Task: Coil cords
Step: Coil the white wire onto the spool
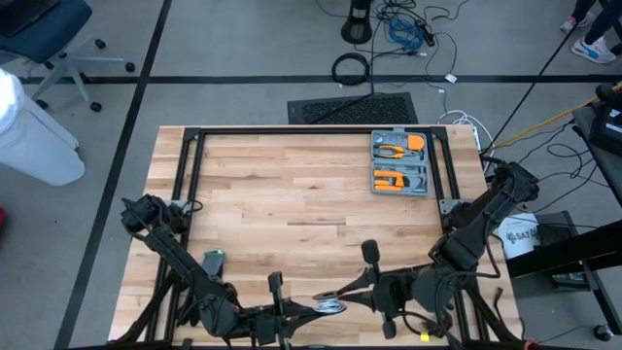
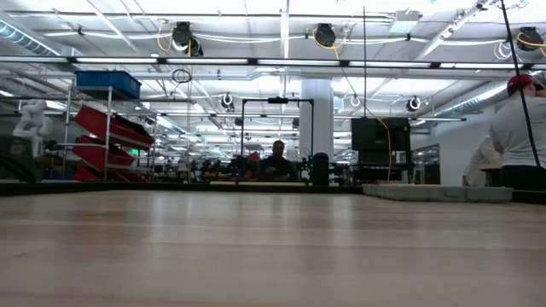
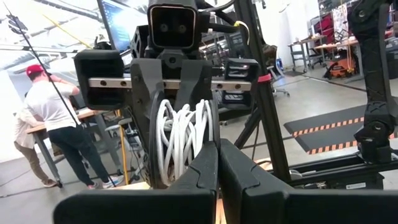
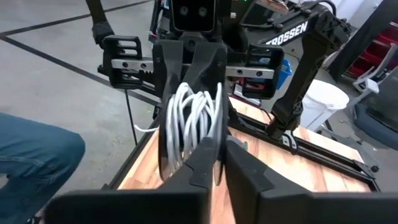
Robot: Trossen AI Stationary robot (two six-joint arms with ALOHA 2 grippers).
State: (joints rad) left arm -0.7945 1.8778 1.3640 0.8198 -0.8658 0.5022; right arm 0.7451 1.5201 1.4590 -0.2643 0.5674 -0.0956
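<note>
The cords are wound into a small white coil [image 1: 330, 306] with a dark disc on each side [image 4: 163, 146]. It stands on edge in the air over the table's near edge. My two grippers meet there tip to tip. My left gripper [image 1: 311, 309] comes from the left and is shut on the coil [image 3: 183, 134]. My right gripper [image 1: 352, 297] comes from the right, its fingers close together at the coil [image 4: 193, 118]. The low view shows neither the grippers nor the coil. My left gripper [image 3: 218, 155] pinches the rim of the coil's near dark disc between its fingertips, coming in about level from the table's left. The coil stands upright, clear of the table. My right gripper [image 4: 222, 152] has the rim of the coil's far dark disc between its fingertips, reaching slightly downward from the table's right. Whether both fingers press on it I cannot tell.
A grey tool tray [image 1: 400, 162] with orange-handled pliers sits at the table's far right. Black frame rails [image 1: 292, 132] run along the table's far and side edges. A small green thing [image 1: 213, 258] lies near the left arm. People stand beyond the table [image 3: 53, 118].
</note>
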